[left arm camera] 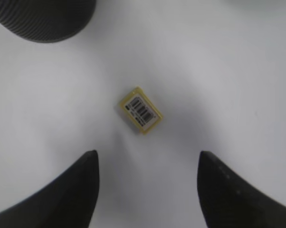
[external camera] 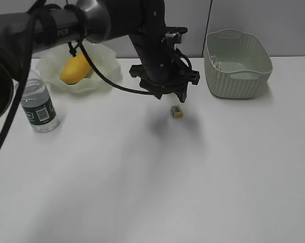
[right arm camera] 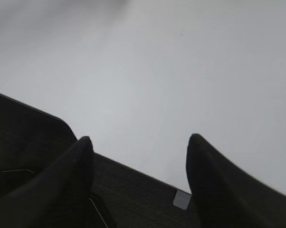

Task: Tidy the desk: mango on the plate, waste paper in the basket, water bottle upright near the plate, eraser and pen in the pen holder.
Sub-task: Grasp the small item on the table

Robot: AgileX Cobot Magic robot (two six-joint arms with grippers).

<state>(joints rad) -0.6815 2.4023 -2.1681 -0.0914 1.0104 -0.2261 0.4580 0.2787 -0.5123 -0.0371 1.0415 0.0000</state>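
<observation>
white and plain, the desk fills the front of the exterior view and carries everything else. next in size comes the left arm, which reaches in from the upper left across the middle. the basket stands at the back right, and what is inside it cannot be told. the plate lies at the back left with the mango resting in it. the water bottle stands upright just in front of the plate, at the left edge. the left gripper hangs above the desk with its fingers spread wide and nothing between them. the right gripper is also released, its fingers apart over bare desk and a dark surface. smallest is the eraser, a yellow block with a barcode label, lying flat on the desk. it lies just ahead of the left fingertips, not touching them. in the exterior view it lies between the plate and the basket, just beside the gripper's lower right.
</observation>
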